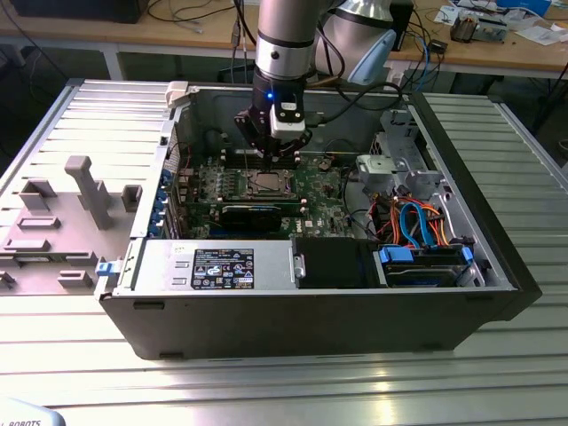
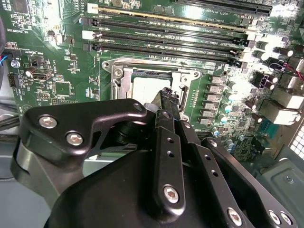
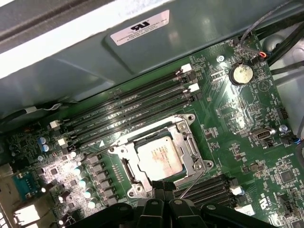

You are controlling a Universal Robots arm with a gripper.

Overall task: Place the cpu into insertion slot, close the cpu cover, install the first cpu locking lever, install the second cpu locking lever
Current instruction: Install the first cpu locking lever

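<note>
Ribbed metal table (image 1: 80,106) carried an open computer case (image 1: 311,311), lying on its side. A grey fixture block (image 1: 62,222) with upright posts sat on the table at the exterior view's left, well apart from the work.

Inside the case: power supply box (image 1: 217,266) along the near wall, drive bay with blue and orange cables (image 1: 417,226) at the exterior view's right, green circuit board (image 1: 319,191) on the floor of the case.

Arm (image 1: 284,44) came down from above into the case. Gripper (image 1: 271,155) hung low over the board, just beside the insertion slot (image 1: 266,184).

Long black memory slots (image 3: 128,107) ran in parallel rows beside the socket, with more rows on its other side near the gripper. Coin battery (image 3: 241,73) sat well apart, toward a board corner.

Cpu (image 3: 158,158) sat flat in the insertion slot, with the cpu cover (image 3: 124,141) lying down around it as a metal frame. A thin wire lever (image 3: 192,186) stood out at an angle from the socket edge nearest the gripper.

In the second wrist view the gripper body (image 2: 156,185) blocked the near half of the socket. Fingertips (image 2: 167,97) were pressed together with nothing between them, right at the frame edge; contact with it could not be judged.
</note>
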